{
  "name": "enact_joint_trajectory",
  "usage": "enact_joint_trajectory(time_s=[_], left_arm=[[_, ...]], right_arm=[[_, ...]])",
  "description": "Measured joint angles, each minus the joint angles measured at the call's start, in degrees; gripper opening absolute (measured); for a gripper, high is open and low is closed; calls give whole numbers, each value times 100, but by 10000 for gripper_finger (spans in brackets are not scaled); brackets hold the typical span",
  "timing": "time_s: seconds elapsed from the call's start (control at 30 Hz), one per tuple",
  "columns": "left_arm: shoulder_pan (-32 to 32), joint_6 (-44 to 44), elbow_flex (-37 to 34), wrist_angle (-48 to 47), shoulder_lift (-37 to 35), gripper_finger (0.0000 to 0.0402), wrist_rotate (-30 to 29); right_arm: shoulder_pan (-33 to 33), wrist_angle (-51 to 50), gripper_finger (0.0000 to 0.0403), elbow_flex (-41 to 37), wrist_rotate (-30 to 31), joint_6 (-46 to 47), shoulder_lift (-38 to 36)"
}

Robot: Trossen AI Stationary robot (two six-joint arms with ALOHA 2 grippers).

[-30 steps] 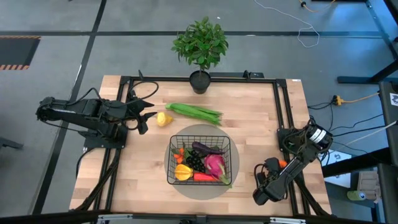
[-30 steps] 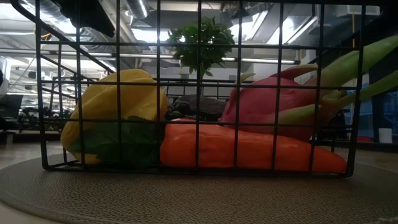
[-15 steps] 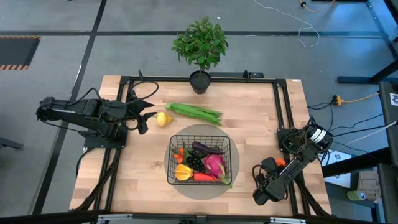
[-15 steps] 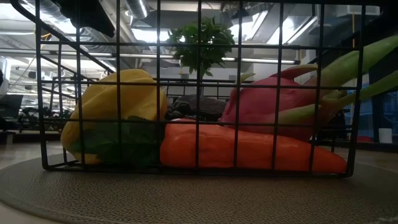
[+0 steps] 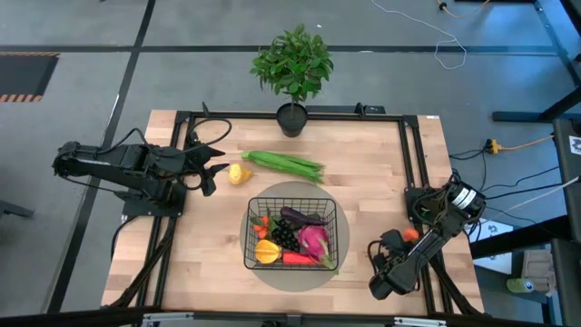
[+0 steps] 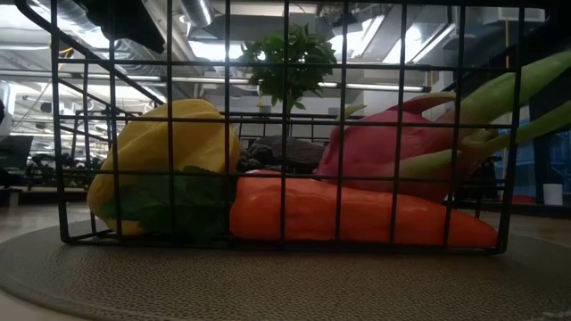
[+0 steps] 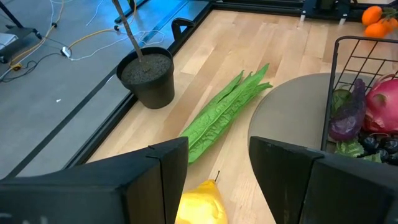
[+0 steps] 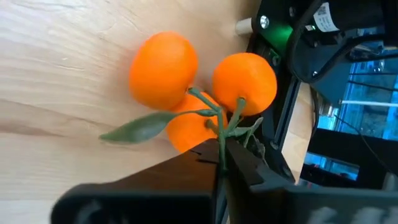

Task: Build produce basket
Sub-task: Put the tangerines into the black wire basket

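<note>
The black wire basket (image 5: 292, 234) stands on a round grey mat and holds a yellow fruit (image 6: 165, 152), a red chili (image 6: 357, 214), a pink dragon fruit (image 6: 393, 152), black grapes and a purple eggplant. Long green leaves (image 5: 283, 164) and a yellow pear (image 5: 239, 173) lie on the table behind it. My left gripper (image 5: 218, 173) is open, well above the table, with the pear (image 7: 199, 205) just ahead between its fingers. My right gripper (image 5: 399, 243) is at the table's right edge, shut on the orange mandarins (image 8: 186, 93). My right gripper (image 8: 219, 163) pinches the green stem (image 8: 221, 134) of the orange mandarin cluster between its two shut fingers, right where the mandarins join. The mandarins sit beyond the fingertips over the wood near the black frame rail. Whether they rest on the table I cannot tell.
A potted plant (image 5: 292, 68) stands at the table's far edge, its black pot (image 7: 148, 78) close to the long green leaves. Black frame rails (image 5: 413, 154) run along the table's sides. Bare wood lies left and right of the mat (image 5: 300, 277).
</note>
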Motion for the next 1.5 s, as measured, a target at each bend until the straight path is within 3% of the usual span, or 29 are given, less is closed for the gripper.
enact_joint_trajectory(time_s=[0.2,0.33,0.43,0.6,0.7,0.97,1.17,1.5], left_arm=[[-2,-3,0,0,-1,160,0],[-2,-3,0,2,1,160,0],[-2,-5,0,0,1,160,0],[-1,-3,0,2,2,160,-1],[-1,-1,0,0,2,160,0],[-2,2,0,2,-1,160,0],[0,2,0,2,-1,160,-2],[-1,4,0,2,0,160,-2]], right_arm=[[-43,-224,2,96,-31,103,-2],[-149,-625,1,522,485,104,0],[-187,-716,1,959,1485,81,-2],[-190,-697,0,1698,3978,-105,-4],[-190,-699,0,2046,5167,-384,-4],[-356,-610,0,2655,6899,-1390,-4],[-599,321,0,2787,7472,-2491,-4],[-1103,2046,12,2789,7352,-4312,-4]])
